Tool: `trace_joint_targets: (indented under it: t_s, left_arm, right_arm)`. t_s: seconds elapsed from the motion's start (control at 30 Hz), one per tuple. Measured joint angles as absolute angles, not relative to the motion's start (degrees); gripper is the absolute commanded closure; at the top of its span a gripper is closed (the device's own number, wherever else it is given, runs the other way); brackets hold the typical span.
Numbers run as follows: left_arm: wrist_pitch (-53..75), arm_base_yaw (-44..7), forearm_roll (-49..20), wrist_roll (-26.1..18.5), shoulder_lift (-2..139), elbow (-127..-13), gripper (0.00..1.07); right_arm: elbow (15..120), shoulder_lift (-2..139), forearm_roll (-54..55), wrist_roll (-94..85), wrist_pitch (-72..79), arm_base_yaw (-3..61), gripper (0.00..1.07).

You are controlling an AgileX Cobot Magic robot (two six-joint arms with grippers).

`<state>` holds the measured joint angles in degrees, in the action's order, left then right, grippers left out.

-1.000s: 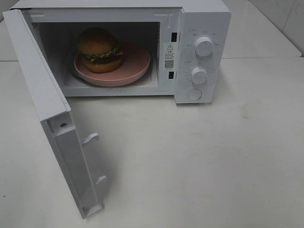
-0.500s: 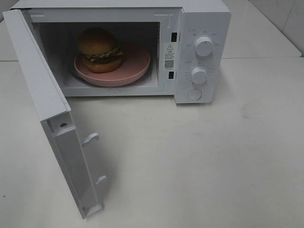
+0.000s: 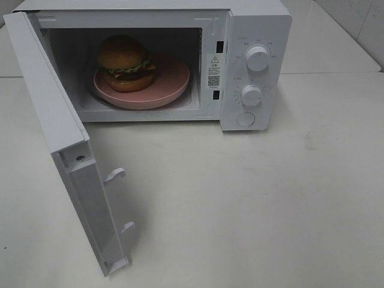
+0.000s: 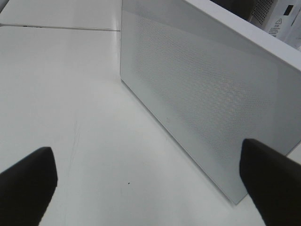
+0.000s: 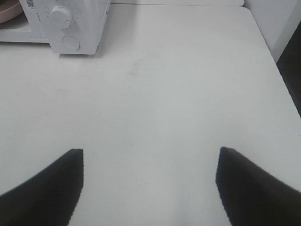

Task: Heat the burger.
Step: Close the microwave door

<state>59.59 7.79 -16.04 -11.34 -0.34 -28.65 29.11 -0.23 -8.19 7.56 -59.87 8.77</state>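
Observation:
The burger with its golden-brown bun, lettuce and dark patty sits on a round pink plate inside the white microwave. The microwave door stands wide open toward the front left. Neither gripper shows in the exterior high view. In the left wrist view my left gripper is open and empty, facing the door's outer mesh panel. In the right wrist view my right gripper is open and empty over the bare table, with the microwave's knobs far ahead.
The microwave has two round knobs and a round button on its right panel. The white table stretches in front and to the right; its right edge shows in the right wrist view.

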Motion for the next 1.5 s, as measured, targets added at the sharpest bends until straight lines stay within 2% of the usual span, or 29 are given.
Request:
trace_joint_targets:
  t_s: [1.23,1.5]
  left_arm:
    - [59.59,7.79,-16.04,-11.34,-0.34,-28.65,0.09]
    - [57.87,7.79,-17.93,-11.29,-0.34,-29.16,0.09]
  right_arm:
    - [29.11,-0.23,-8.19,7.56,-59.87,8.77,0.32]
    - [29.11,-0.23,-8.19,7.56,-59.87,8.77,0.32]
